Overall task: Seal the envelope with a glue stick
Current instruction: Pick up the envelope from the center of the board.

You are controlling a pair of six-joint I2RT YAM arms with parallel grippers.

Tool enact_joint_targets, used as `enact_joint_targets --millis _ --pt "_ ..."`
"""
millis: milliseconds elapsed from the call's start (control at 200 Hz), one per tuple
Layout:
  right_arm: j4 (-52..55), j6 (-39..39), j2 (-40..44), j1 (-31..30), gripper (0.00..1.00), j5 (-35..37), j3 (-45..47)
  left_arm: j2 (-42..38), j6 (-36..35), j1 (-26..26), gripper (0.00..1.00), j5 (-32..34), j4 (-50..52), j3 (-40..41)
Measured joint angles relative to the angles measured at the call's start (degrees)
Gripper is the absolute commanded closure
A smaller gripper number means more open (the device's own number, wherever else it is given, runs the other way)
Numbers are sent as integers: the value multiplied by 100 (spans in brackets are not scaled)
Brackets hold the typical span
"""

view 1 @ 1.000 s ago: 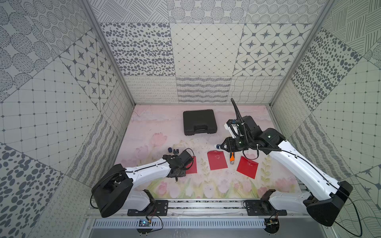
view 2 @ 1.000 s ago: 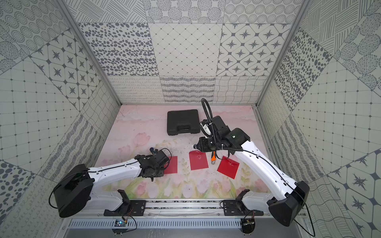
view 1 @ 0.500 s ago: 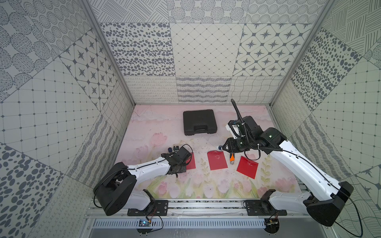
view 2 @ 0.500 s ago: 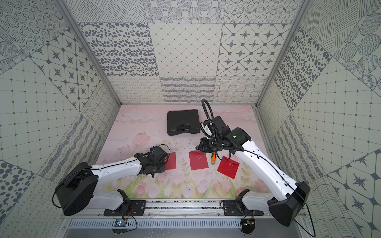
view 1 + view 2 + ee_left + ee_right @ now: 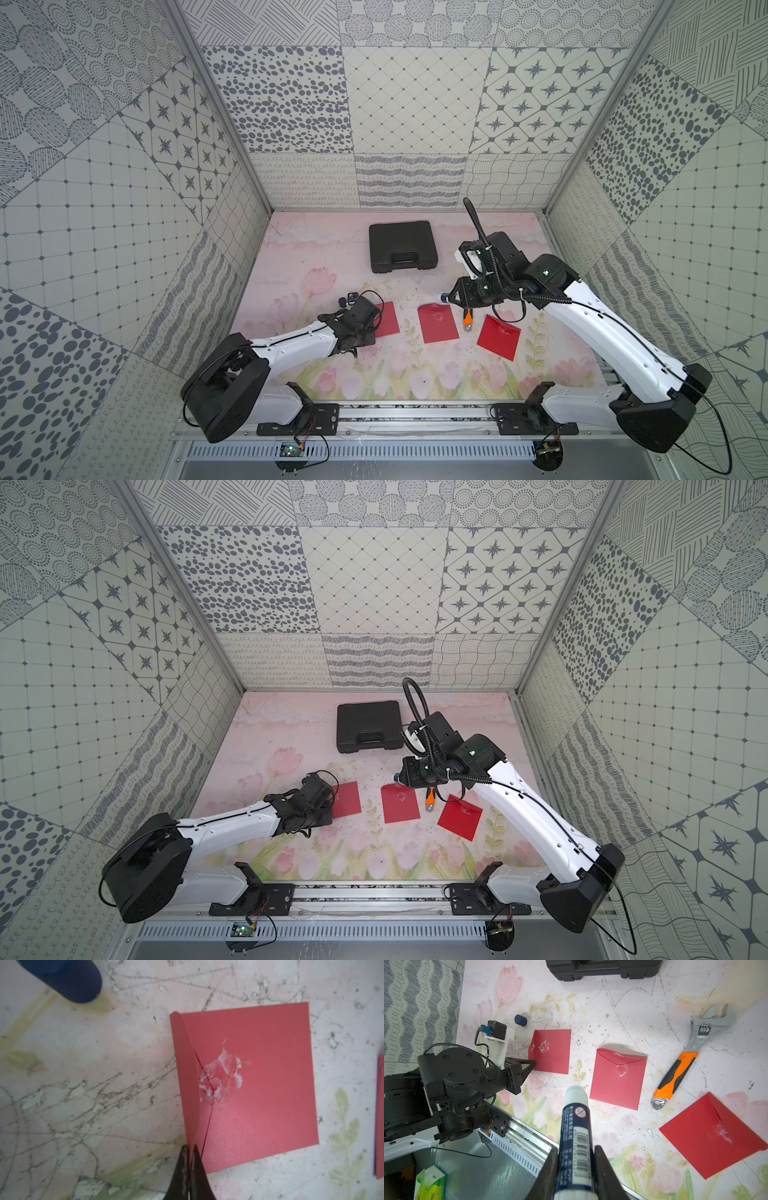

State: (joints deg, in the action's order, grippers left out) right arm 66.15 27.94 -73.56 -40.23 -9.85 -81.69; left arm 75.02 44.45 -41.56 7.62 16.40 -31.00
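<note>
Left arm: stretched low over the counter, forearm near flat. Left claw closed, pinching the raised flap of the left envelope, which is square red matte paper with a white glue smear at its centre. Dark blue cap lies loose near that envelope's corner.

Right arm: elbow high, wrist turned leftward. Right claw clamped on the glue stick, held above the counter near the middle envelope. The stick's long axis is in line with the claw, uncapped pale tip outward.

Orange-handled steel wrench comes next, then the right envelope.
</note>
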Motion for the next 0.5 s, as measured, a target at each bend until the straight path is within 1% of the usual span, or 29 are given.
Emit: enact_joint_targets --millis 175,390,500 --pt "214 2 -304 -291 100 170 -254 -374 24 -129 100 -378 136 192" --pt "634 17 -896 -850 100 343 -699 -765 151 -603 100 -876 170 496" --pt "857 22 -1272 -1191 100 404 -944 -846 223 -820 100 -1095 -125 684"
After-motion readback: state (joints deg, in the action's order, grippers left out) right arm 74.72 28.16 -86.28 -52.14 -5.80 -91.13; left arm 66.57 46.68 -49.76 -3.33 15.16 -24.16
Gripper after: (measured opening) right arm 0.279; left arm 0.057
